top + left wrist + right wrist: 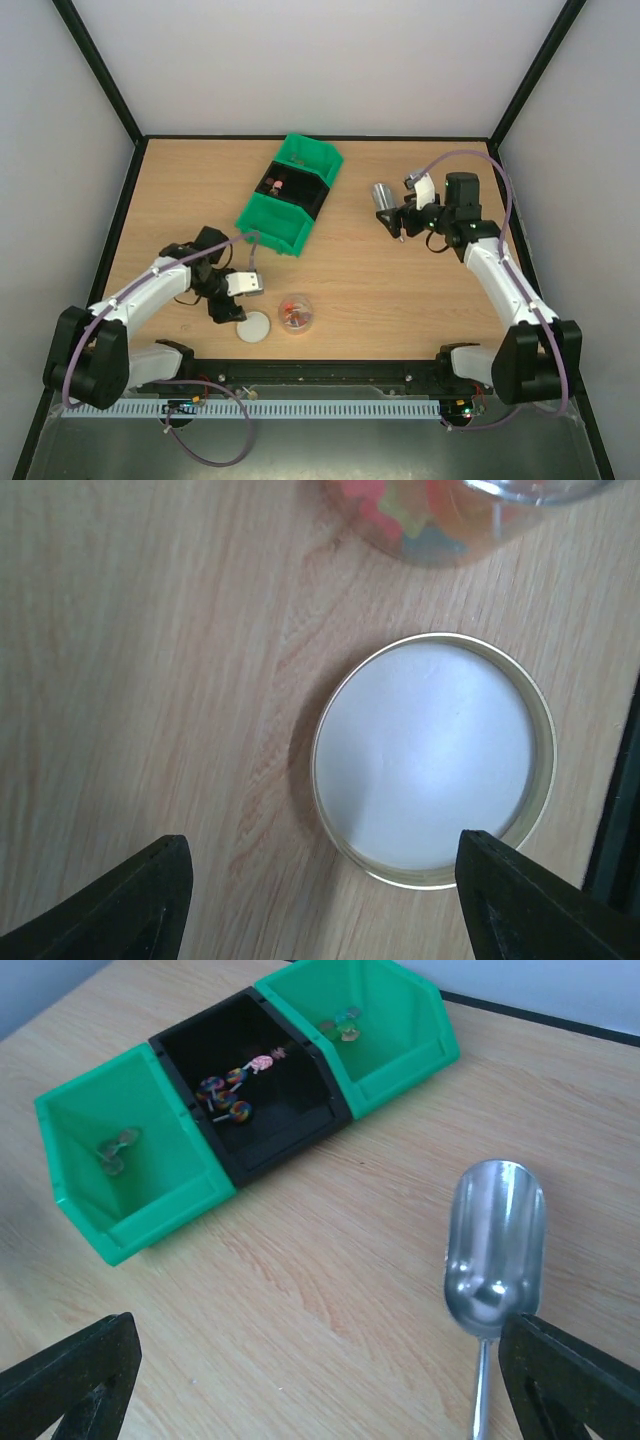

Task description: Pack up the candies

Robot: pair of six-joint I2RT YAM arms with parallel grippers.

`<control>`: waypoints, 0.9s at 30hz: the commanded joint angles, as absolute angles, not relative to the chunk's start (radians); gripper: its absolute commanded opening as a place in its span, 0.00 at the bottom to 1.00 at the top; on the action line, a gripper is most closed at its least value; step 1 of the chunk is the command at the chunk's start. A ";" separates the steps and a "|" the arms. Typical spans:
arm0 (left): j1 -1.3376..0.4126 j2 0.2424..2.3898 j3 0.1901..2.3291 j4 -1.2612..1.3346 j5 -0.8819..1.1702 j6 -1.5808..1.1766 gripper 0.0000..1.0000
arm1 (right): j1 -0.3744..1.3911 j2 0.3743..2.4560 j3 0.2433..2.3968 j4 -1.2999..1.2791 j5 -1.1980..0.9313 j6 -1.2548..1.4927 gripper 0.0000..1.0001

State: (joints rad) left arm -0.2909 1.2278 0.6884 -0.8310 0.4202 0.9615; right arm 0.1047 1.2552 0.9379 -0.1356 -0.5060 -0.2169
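The candies (296, 312) sit in a small clear jar (297, 314) on the table (400, 300), close to the near edge and a little left of its middle. In the left wrist view the jar is cut off by the top of the frame. The candies (400, 510) show through its wall only as blurred patches of red, yellow and blue, so they cannot be counted.

A round lid (432, 770), white with a pale metal rim, lies flat on the table just beside the jar on its left. The 2 stand slightly apart.

The left gripper (318, 900) hangs over the table near the lid, with its fingers spread and nothing between them. Only their dark tips show.

A row of 3 bins (270, 225), green, black and green, lies slantwise toward the middle of the far edge. The black bin holds swirled sweets on sticks. Each green bin has a few small pieces too tiny to identify.

A metal scoop (495, 1240) lies on the table to the right of the bins, bowl up and empty. Its handle runs out of the frame beside the right-hand finger of the right gripper (320, 1390), which is spread wide and grasps nothing.
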 commanded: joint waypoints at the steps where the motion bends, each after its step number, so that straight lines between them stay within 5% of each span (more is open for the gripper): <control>1: -0.362 1.217 0.627 -0.687 0.342 0.933 0.74 | 0.104 1.178 0.867 -0.070 -0.559 -0.174 0.99; 11: -0.487 1.278 0.559 -0.494 0.253 0.853 0.56 | 0.104 1.133 0.853 -0.102 -0.577 -0.173 0.99; 22: -0.429 1.315 0.565 -0.601 0.230 0.948 0.03 | 0.108 1.110 0.870 -0.177 -0.752 -0.366 0.99; 27: -0.289 1.315 0.651 -0.730 0.311 0.999 0.02 | 0.137 1.132 0.900 -0.216 -0.789 -0.444 0.96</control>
